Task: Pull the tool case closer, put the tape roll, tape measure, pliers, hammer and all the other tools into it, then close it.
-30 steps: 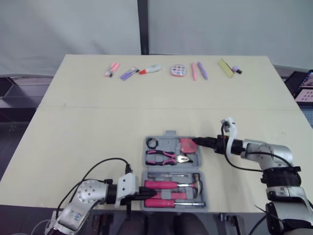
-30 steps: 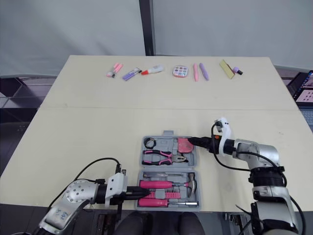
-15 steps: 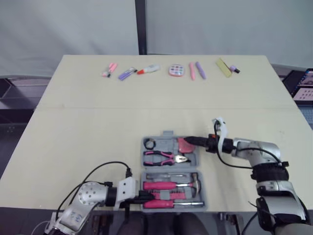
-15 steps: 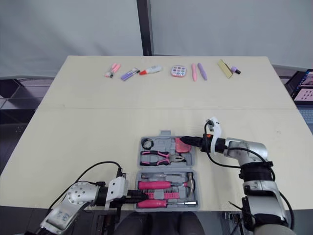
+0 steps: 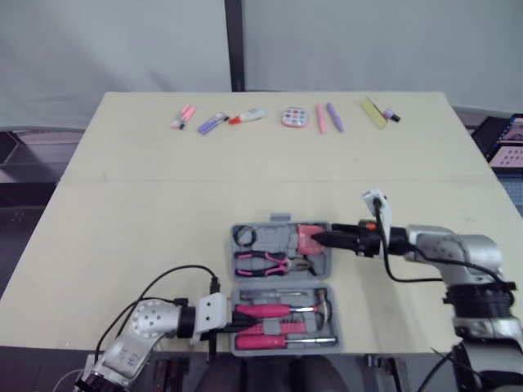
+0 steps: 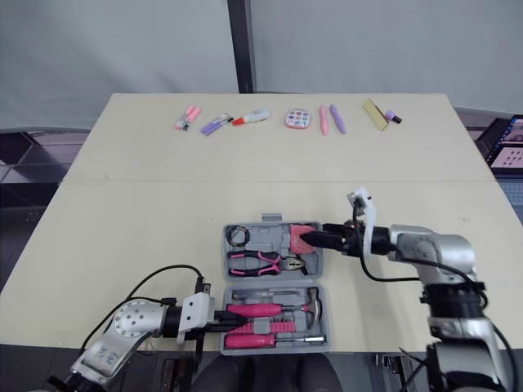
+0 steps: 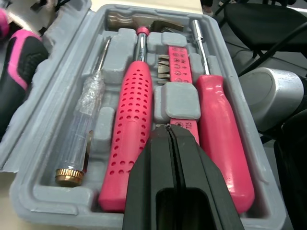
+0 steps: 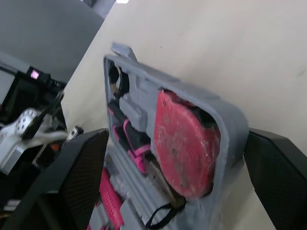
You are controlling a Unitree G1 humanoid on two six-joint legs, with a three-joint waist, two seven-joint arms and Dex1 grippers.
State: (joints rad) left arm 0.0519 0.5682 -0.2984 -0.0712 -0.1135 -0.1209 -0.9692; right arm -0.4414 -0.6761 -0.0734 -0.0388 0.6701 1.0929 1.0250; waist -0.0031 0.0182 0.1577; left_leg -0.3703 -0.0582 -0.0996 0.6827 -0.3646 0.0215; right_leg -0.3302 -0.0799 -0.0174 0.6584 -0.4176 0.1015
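Tool case (image 6: 272, 219) lies open and loaded at the desk's (image 6: 163, 204) 6 o'clock edge — closing looks next.
Left gripper (image 7: 169, 132) is at the case's 7 o'clock corner, fingers pressed together between the pink handles, probably pinning that half down. Tape roll (image 6: 237, 235) and pliers (image 6: 260, 261) are seated in the far half. Right gripper (image 6: 315, 238) is at 2 o'clock, fingers spread wide astride the corner by the tape measure (image 8: 184, 148) — placed, I'd say, to fold it shut.

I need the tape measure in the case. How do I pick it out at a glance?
On the table, find the open grey tool case by the near edge and look in its far half, at the end by the right gripper. The tape measure is the squat pink block there, unlike the long-handled pliers beside it and the black tape roll at the other end.
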